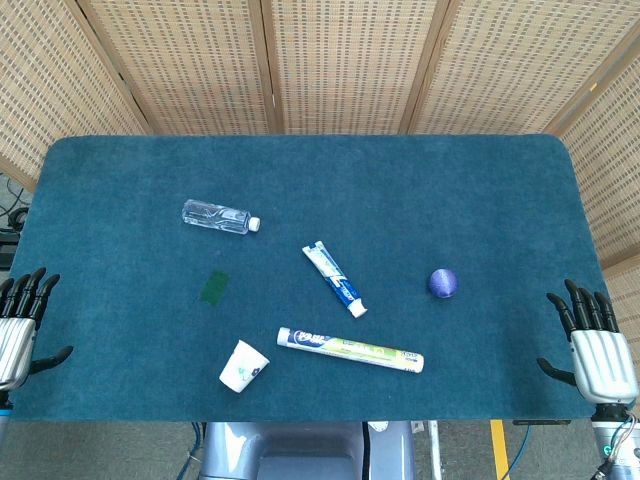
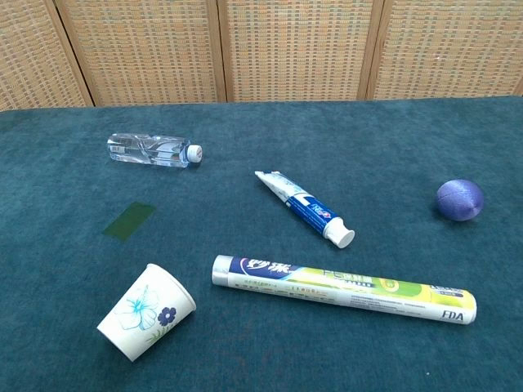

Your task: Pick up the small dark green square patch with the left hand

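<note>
The small dark green square patch (image 1: 214, 288) lies flat on the teal table cloth, left of centre; the chest view shows the patch (image 2: 130, 220) too. My left hand (image 1: 20, 322) is held above the table's left edge, fingers spread and holding nothing, well to the left of the patch. At the right edge, my right hand (image 1: 594, 345) is likewise spread and empty. Neither hand appears in the chest view.
A clear water bottle (image 1: 219, 216) lies behind the patch. A paper cup (image 1: 243, 366) lies on its side in front of it. A toothpaste tube and a long (image 1: 350, 349) roll of cling film lie mid-table. A purple ball (image 1: 443, 283) sits to the right.
</note>
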Available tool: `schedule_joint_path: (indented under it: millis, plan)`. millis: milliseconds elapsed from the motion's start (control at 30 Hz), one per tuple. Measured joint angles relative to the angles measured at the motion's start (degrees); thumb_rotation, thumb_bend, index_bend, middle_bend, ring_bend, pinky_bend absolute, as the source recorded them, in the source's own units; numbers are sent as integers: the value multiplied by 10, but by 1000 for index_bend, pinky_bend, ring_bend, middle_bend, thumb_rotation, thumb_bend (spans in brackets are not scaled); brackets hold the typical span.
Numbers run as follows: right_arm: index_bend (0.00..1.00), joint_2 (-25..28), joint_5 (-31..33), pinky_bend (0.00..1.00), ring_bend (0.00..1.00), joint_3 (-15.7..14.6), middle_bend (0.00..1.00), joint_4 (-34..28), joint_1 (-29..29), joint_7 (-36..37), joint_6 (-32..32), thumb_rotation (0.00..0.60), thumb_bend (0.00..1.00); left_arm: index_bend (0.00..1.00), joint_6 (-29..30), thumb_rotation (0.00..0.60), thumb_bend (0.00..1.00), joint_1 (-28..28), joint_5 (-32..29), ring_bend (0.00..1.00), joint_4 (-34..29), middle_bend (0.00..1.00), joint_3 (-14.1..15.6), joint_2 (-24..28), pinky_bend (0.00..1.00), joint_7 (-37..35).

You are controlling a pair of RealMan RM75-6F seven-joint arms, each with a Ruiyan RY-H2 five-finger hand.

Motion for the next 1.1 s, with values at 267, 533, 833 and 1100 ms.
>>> schedule_joint_path:
  millis: [267,533,833,1100]
  plan:
    - [124,2,0,0,0,-1,0,-3,-1,0,-1,600,131,0,-2,600,54,1,-2,0,1,0,2,0,0,0]
    - [124,6,-3,0,0,-1,0,-10,-4,3,6,600,131,0,0,600,56,0,7,0,-4,0,3,2,0,-1]
    - [124,8,4,0,0,-1,0,-7,-6,2,3,600,131,0,-13,600,60,-7,6,0,-5,0,4,-1,0,3]
    - [124,11,4,0,0,-3,0,-9,-7,6,1,600,131,0,-26,600,61,-13,5,0,-9,0,8,-4,0,13]
